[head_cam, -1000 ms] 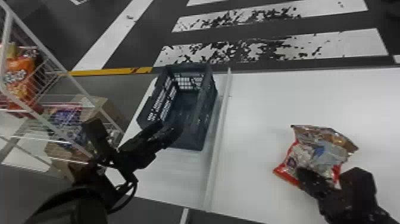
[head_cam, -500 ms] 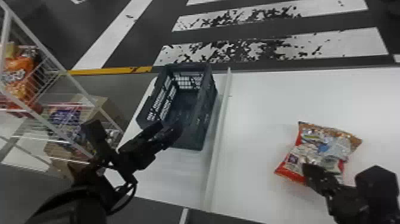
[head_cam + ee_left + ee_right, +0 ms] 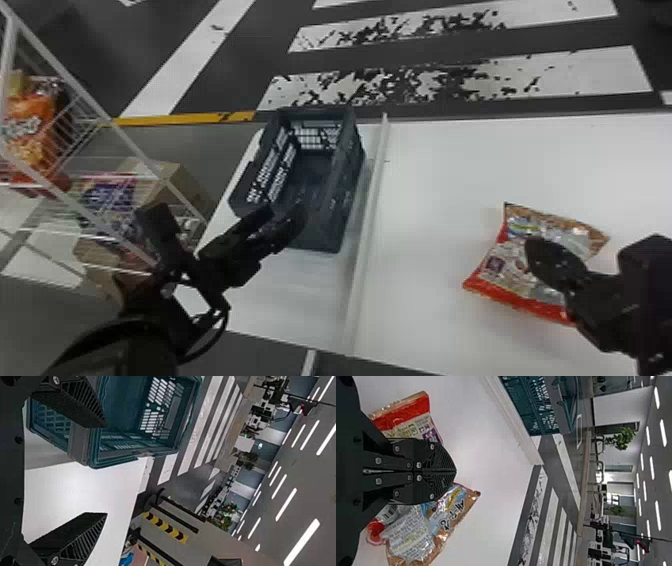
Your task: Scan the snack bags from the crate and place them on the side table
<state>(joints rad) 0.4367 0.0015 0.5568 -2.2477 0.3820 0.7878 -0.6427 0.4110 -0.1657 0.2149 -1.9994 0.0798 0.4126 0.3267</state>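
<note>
With our right gripper clenched empty over the snack bag at the head view's four o'clock on the table, our left gripper spread near the crate at the bag's ten o'clock, lowering those closed right fingers could make us crumple it

a dark blue-green openwork plastic crate stands on the left part of a white flat tabletop, left of a long white raised strip. right of that strip, nearer the robot, lies a red-and-silver crinkled plastic snack bag. a white metal wire rack is left of the tabletop.
</note>
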